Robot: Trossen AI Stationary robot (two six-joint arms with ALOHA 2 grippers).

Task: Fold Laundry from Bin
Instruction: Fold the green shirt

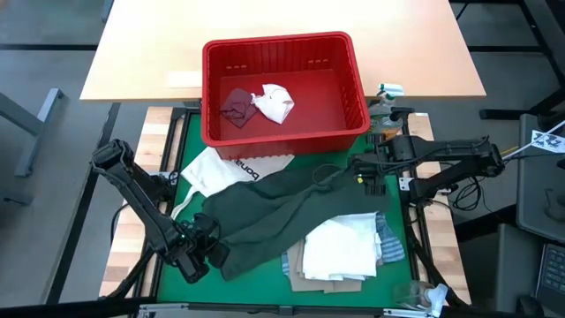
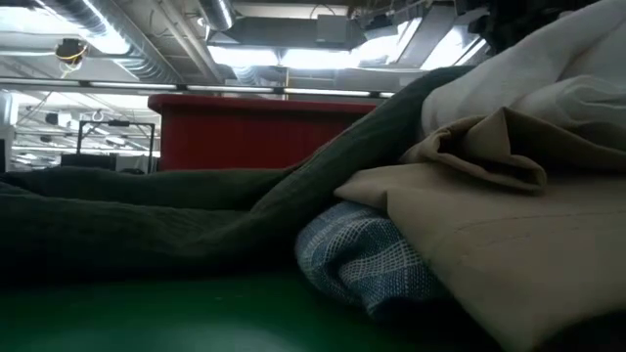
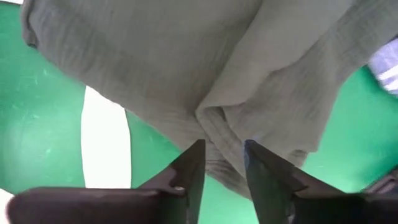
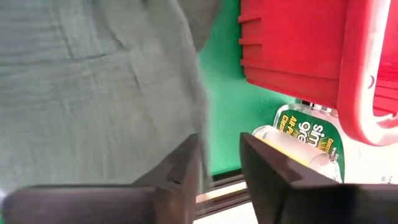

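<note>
1. Left hand (image 1: 214, 254), lower left of the high view, has its fingers parted a little over a fold of the dark green-grey top (image 1: 282, 212); nothing is gripped.
2. Right hand (image 1: 372, 179), at center right, is likewise slightly parted beside the top's edge, empty.
3. Spreading looks like the step in hand; next, both hands must regrip.
4. Folded white shirt (image 1: 340, 247) lies lower right; the bin (image 1: 284, 132), up top, holds small pieces (image 1: 258, 104).

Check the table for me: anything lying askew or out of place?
The dark green-grey top sprawls diagonally, one end lying beside the folded stack. The white tote bag lies crumpled beside the red bin. Two small pieces remain in the bin.
</note>
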